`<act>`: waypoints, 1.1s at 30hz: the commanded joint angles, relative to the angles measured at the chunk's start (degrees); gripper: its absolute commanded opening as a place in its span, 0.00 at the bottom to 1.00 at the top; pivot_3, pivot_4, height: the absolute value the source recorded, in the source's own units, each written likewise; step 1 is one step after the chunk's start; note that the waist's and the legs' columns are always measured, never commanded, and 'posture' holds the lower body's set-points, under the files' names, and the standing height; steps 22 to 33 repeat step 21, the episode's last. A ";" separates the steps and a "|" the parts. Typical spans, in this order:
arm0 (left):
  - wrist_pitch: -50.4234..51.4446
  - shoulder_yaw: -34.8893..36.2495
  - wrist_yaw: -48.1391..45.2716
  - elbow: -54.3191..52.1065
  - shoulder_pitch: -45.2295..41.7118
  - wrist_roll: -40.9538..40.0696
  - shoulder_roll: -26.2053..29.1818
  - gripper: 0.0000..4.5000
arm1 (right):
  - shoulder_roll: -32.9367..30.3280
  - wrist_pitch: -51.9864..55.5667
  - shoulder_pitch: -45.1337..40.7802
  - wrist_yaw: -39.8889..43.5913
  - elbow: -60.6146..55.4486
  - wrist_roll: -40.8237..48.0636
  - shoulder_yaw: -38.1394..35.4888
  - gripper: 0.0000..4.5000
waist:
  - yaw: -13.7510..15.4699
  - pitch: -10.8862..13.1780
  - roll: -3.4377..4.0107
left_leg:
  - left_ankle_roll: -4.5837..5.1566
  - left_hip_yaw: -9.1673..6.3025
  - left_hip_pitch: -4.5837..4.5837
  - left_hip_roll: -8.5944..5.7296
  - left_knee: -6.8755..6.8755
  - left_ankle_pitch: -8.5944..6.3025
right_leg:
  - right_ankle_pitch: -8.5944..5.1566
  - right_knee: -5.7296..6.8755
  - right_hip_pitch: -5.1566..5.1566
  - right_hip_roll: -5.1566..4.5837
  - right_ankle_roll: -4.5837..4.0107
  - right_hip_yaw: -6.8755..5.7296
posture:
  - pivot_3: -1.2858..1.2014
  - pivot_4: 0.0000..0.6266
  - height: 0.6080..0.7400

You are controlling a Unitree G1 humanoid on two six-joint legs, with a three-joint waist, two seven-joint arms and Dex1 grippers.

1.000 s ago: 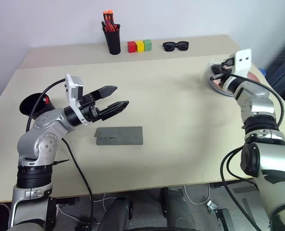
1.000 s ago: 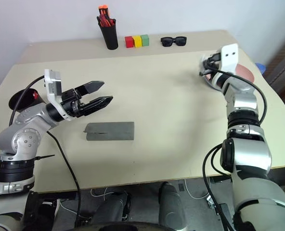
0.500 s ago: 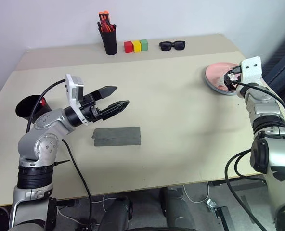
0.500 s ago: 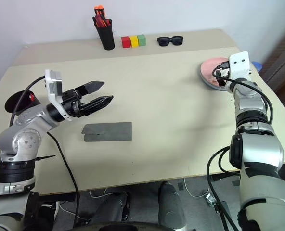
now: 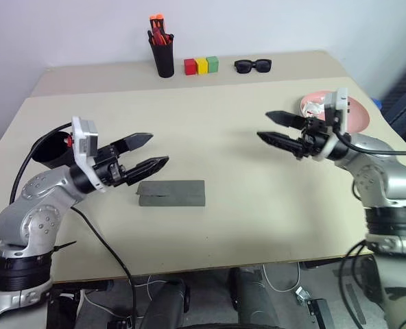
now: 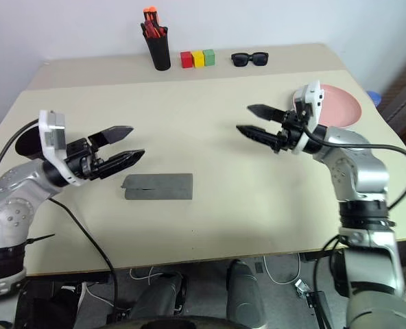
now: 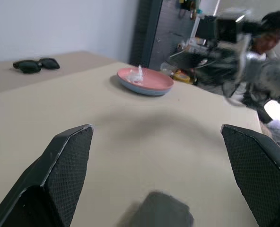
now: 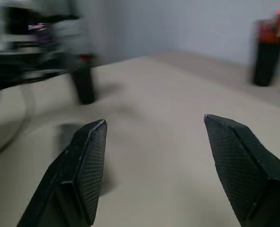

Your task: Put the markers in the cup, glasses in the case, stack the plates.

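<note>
The grey case (image 5: 171,193) lies closed on the table in front of me. My left gripper (image 5: 158,149) hovers open and empty just left of and above it. The black cup (image 5: 46,148) stands at the far left behind that arm, with a red-tipped marker (image 5: 68,142) in it. At the right, the pink plate (image 7: 144,80) rests on the light blue plate (image 7: 139,90), with a small whitish thing on top. My right gripper (image 5: 263,125) hangs open and empty over mid-table, pointing left, away from the plates (image 5: 357,115). The glasses are at the table's far edge.
A tall black pen holder (image 5: 163,56) with orange-red pens, three coloured blocks (image 5: 200,66) and black sunglasses (image 5: 252,66) line the table's far edge. A person (image 7: 272,33) is beyond the table's right side. The table's edge runs close behind the plates.
My right arm has swung back from the plates to mid-table, turned to point left, and its jaws have opened. My left gripper has drifted slightly back and left, still open.
</note>
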 commanded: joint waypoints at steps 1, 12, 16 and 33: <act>0.45 2.77 -2.59 -2.99 2.95 -2.68 1.93 1.00 | -2.57 3.33 4.96 2.43 -10.31 3.34 0.47 0.74 | 0.20 -0.01 -0.01 | 0.00 0.01 0.03 0.02 0.01 0.00 | 0.00 0.01 0.03 0.03 0.00 0.00 | 0.52 0.24 1.00; -6.56 3.36 -10.83 -0.90 10.45 1.86 5.55 1.00 | -8.01 6.22 17.48 1.33 -22.96 5.69 -3.61 0.74 | 0.65 -0.01 -0.02 | 0.01 0.09 -0.02 0.06 0.17 -0.01 | -0.01 -0.01 0.09 0.04 -0.01 0.00 | 0.52 0.24 1.00; -9.13 3.30 -11.77 1.11 10.21 2.66 4.97 1.00 | -9.42 5.03 19.46 1.07 -23.78 4.70 -4.75 0.74 | 0.64 -0.01 -0.03 | 0.03 0.10 -0.02 0.06 0.20 -0.01 | -0.01 -0.02 0.10 0.04 -0.01 0.00 | 0.52 0.24 1.00; -11.95 1.99 -10.47 1.06 10.31 5.23 3.77 1.00 | -9.06 5.20 17.55 -0.07 -22.87 4.36 -2.74 0.74 | 0.63 -0.01 -0.03 | 0.03 0.11 -0.01 0.08 0.21 -0.02 | -0.01 -0.02 0.10 0.04 -0.01 0.00 | 0.52 0.24 1.00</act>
